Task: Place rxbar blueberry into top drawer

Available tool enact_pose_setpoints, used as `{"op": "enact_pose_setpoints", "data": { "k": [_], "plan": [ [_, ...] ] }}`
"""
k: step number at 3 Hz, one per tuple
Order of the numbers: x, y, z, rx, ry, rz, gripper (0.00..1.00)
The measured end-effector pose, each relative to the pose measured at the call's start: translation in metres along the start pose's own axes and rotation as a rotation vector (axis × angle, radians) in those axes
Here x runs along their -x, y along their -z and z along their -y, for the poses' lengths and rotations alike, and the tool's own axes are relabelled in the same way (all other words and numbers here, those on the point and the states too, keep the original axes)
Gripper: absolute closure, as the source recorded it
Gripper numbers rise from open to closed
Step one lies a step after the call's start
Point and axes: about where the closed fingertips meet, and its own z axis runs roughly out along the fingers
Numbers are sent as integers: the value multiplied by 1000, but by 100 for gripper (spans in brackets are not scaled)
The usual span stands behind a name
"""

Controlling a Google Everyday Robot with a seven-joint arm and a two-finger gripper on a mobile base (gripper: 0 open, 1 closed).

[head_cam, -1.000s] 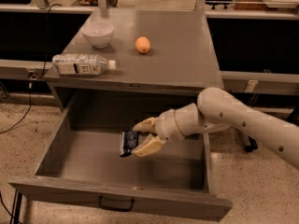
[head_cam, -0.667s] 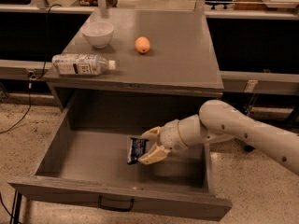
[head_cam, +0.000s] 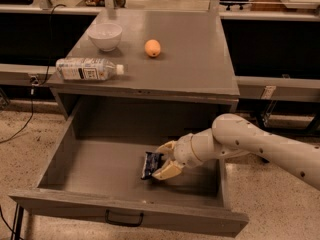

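The top drawer (head_cam: pixel 75 204) is pulled wide open below the grey cabinet, its black handle (head_cam: pixel 124 218) on the front panel. My gripper (head_cam: pixel 161 159) reaches in from the right and sits low inside the drawer, right of centre. It is opening around the rxbar blueberry (head_cam: pixel 150 164), a dark navy wrapper with pale print. The bar's right end sits between the two pale fingers (head_cam: pixel 168 170). Its left end is at or just above the drawer floor; I cannot tell if it touches.
On the cabinet top (head_cam: pixel 195 69) lie a clear water bottle (head_cam: pixel 87 69) at the front left, a white bowl (head_cam: pixel 105 35) at the back left and an orange fruit (head_cam: pixel 152 48). The drawer's right wall (head_cam: pixel 223 184) is close under my arm.
My gripper has moved down and slightly right, deeper into the drawer, carrying the bar down to the drawer floor. Things on the cabinet top have not moved.
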Motion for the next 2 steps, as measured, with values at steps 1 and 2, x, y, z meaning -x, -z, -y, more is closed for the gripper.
{"op": "enact_pose_setpoints", "data": {
  "k": [1,2],
  "plan": [
    [0,-1,-1,3,1,0,28],
    [2,-2,-2,5,4,1,5]
  ]
}}
